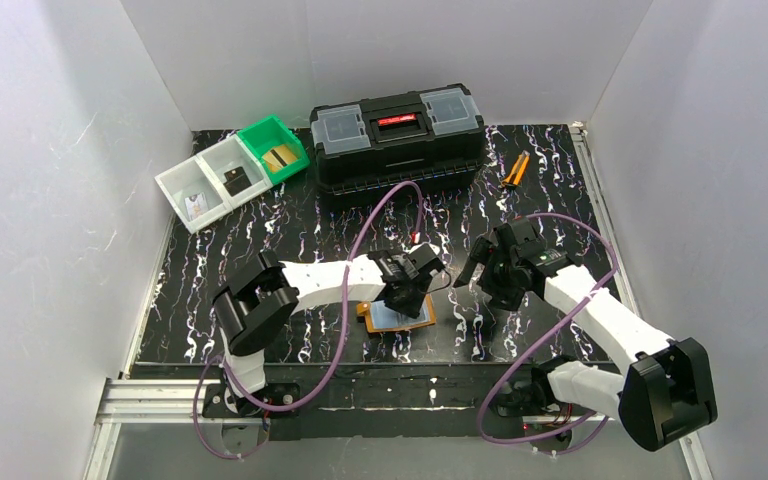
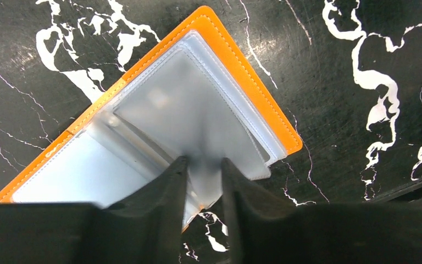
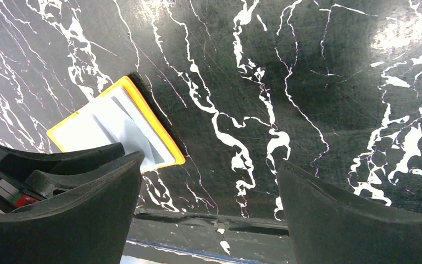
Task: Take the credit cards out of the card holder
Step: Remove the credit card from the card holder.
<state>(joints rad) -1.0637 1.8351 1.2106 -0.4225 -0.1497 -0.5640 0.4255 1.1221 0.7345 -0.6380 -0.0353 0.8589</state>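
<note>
The orange card holder [image 1: 397,320] lies open on the black marbled table near the front edge, its clear plastic pockets up. My left gripper [image 1: 412,298] is over it and closing on a raised clear pocket leaf [image 2: 198,110], not yet pinched between the fingers [image 2: 203,162]. No card shows in the pockets. My right gripper [image 1: 488,288] is open and empty [image 3: 209,162], just right of the holder [image 3: 121,124]. Credit cards lie in the far-left bins: a dark one [image 1: 238,180], a gold-tan one [image 1: 280,157] and one more [image 1: 196,205].
A black toolbox [image 1: 397,135] stands at the back centre. Orange-handled pliers [image 1: 515,170] lie to its right. White bins [image 1: 200,175] and a green bin [image 1: 265,135] sit at the back left. White walls enclose the table on three sides.
</note>
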